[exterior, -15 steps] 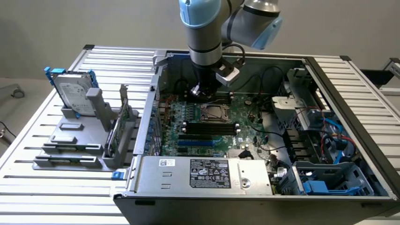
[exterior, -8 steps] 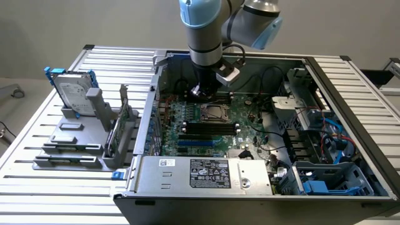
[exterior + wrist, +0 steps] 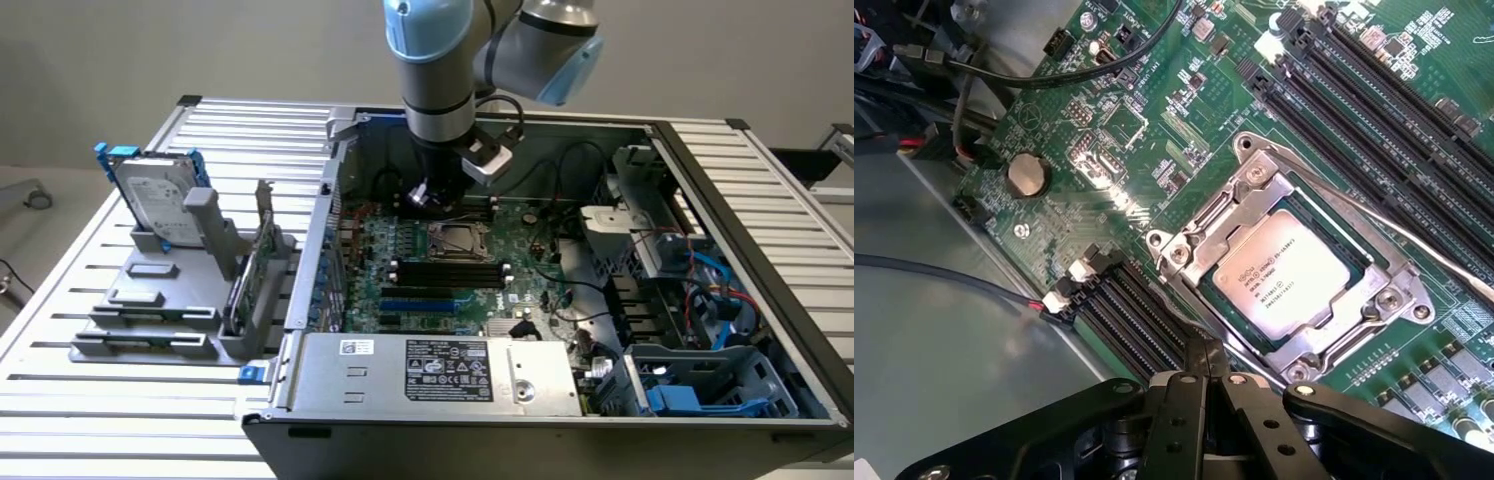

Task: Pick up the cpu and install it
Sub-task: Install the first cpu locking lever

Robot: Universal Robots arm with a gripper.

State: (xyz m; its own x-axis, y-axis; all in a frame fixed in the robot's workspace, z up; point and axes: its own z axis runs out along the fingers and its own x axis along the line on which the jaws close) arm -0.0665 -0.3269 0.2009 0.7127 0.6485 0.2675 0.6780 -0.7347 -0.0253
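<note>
At the exterior view's left, the hard drive (image 3: 154,190) stands outside the case wall (image 3: 326,215). Inside, the gripper (image 3: 1204,350) — fingers pressed together, empty — hangs at the socket frame (image 3: 1182,248) edge; the cpu (image 3: 1289,270) lies seated within it.

Matt silvery metal cpu (image 3: 1291,285), shiny metal socket frame (image 3: 1252,190).

Slatted table (image 3: 80,425) carries computer case (image 3: 334,385) (open) and grey rack (image 3: 147,325).

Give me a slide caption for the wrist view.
Shut, empty pincer beside the metal socket frame, with the cpu lying inside it on the green board.
</note>
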